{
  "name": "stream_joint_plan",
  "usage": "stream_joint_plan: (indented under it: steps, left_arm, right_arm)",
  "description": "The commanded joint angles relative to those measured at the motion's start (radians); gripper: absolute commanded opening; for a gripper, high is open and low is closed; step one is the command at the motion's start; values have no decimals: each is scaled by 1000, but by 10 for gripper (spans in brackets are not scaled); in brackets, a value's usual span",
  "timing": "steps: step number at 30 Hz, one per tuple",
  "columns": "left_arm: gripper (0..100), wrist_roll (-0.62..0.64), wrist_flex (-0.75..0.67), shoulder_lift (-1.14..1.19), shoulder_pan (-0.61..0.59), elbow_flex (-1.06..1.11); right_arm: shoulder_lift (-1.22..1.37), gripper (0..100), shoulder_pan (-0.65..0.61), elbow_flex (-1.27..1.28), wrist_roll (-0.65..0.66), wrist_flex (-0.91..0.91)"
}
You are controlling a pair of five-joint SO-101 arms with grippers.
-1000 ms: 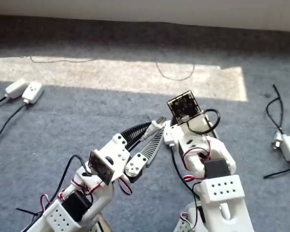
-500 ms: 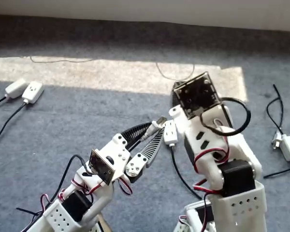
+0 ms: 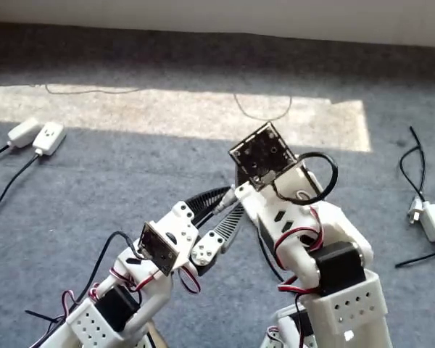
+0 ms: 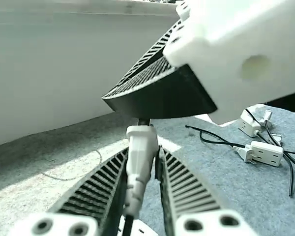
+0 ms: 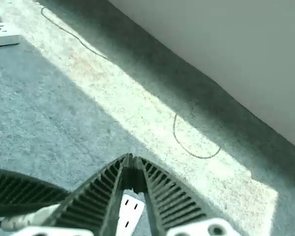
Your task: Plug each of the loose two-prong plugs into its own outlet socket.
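Left wrist view: left jaws clamp slim white plug [image 4: 140, 157]; right jaws are shut and empty.

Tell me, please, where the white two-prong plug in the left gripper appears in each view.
High view: two-prong plug at the centre, in the left gripper.
Left wrist view: two-prong plug between its own fingers.
Right wrist view: two-prong plug beside the right gripper's empty fingers.
Shared landmark: sunlit strip of carpet.
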Motion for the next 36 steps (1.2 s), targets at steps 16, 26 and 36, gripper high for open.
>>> stream_joint_plan:
  steps: [16,26,36]
  left_arm:
    - [6,2,-18,-8,-8,13]
    - [6,-8,322,-5,-94,-142]
    - [6,-126,559,70,-101,-337]
  right_arm:
    - [4,6,334,308,-6,-337]
    - [5,6,524,300,-256,-71]
    - [5,6,529,621,-400,-160]
